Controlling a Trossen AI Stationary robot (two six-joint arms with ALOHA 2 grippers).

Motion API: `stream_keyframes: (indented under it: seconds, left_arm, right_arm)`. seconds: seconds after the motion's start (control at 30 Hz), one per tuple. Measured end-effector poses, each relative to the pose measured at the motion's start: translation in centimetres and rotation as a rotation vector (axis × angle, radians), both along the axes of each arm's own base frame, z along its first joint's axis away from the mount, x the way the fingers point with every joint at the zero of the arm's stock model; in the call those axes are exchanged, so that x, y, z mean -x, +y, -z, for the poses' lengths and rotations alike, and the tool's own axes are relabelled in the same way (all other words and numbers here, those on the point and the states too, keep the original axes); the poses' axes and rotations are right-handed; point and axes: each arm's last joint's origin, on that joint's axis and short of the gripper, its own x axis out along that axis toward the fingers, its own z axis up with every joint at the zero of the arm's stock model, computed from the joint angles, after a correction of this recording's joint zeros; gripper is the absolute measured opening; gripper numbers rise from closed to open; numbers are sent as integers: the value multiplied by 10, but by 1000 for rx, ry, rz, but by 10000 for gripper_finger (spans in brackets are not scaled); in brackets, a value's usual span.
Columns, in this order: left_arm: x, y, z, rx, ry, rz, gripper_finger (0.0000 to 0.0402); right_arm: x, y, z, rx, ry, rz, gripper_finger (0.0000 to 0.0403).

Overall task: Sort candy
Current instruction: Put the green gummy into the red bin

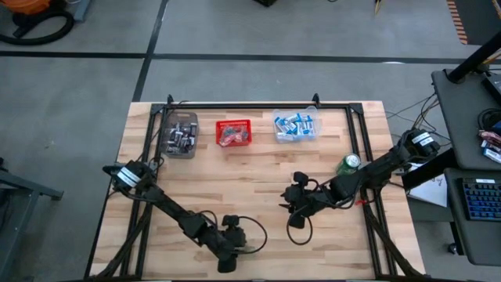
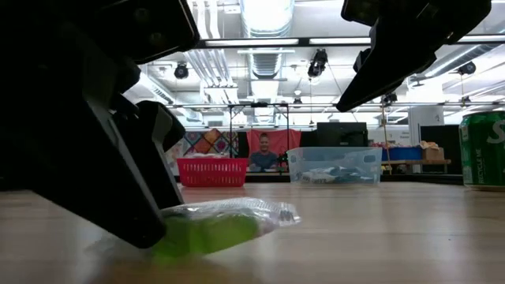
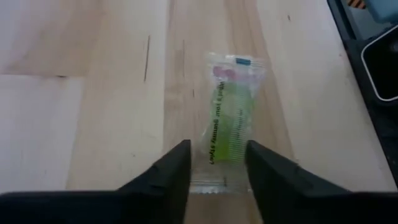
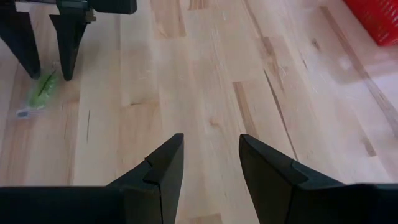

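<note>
Left pincer [image 3: 216,167] spread astride green candy [image 3: 227,121] at the bench's near edge: pick step. Next: pinch, lift. Right pincer [image 4: 211,158] spread, idle mid-bench.

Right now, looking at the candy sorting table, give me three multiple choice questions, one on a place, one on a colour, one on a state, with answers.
1. Where does the green candy lie?
A. in the red basket
B. on the bare table by the left gripper
C. beside the soda can

2. What colour is the middle container at the far edge?
A. red
B. yellow
C. black

3. How do the right gripper's fingers stand?
A. shut on a candy
B. apart, holding nothing
C. shut on the can

Answers:
1 B, it lies at the left gripper.
2 A, the red basket sits between two clear bins.
3 B, the right gripper shows only bare wood between its fingers.
</note>
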Motion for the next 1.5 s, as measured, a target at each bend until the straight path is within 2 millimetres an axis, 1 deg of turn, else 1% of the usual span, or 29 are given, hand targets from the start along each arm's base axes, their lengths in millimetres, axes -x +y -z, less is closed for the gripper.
stream_keyframes:
  seconds: [0.2, 0.27, 0.47, 0.53, 0.63, 0.73, 0.87, 1.03, 1.1, 1.2, 1.37, 1.5]
  left_arm:
    - [0, 0, -2, 10, -1, 6, 35]
    - [1, -1, -6, 15, -6, 14, 11]
    - [3, 1, -20, -12, -36, 51, 5]
    - [4, 5, -25, -45, -31, 46, 2]
    - [8, 16, -38, -117, -15, 12, 2]
    - [11, 34, -54, -221, -6, -29, 1]
    - [13, 71, -75, -364, 42, -94, 0]
    - [12, 126, -93, -460, 38, -120, 0]
    - [12, 151, -95, -491, 35, -141, 0]
    - [12, 191, -94, -491, 33, -194, 0]
    - [12, 257, -90, -476, 25, -379, 0]
    - [16, 302, -90, -474, 29, -530, 0]
  right_arm:
    - [0, 0, 0, 3, -1, 3, 148]
    - [0, 0, 0, 5, -3, 5, 148]
    - [0, 0, 0, 4, -5, 5, 148]
    - [0, 0, -1, 2, -8, 5, 148]
    - [0, 0, -1, 0, -9, 7, 148]
    - [-1, 0, -1, -2, -15, 8, 148]
    - [-1, -1, -1, 25, -29, 37, 148]
    - [-1, -1, -2, 28, -34, 51, 148]
    - [-1, -1, -2, 27, -37, 51, 148]
    - [-1, -1, -2, 23, -39, 54, 148]
    - [-2, -1, -2, 19, -49, 59, 148]
    - [-2, -2, -3, 38, -62, 80, 148]
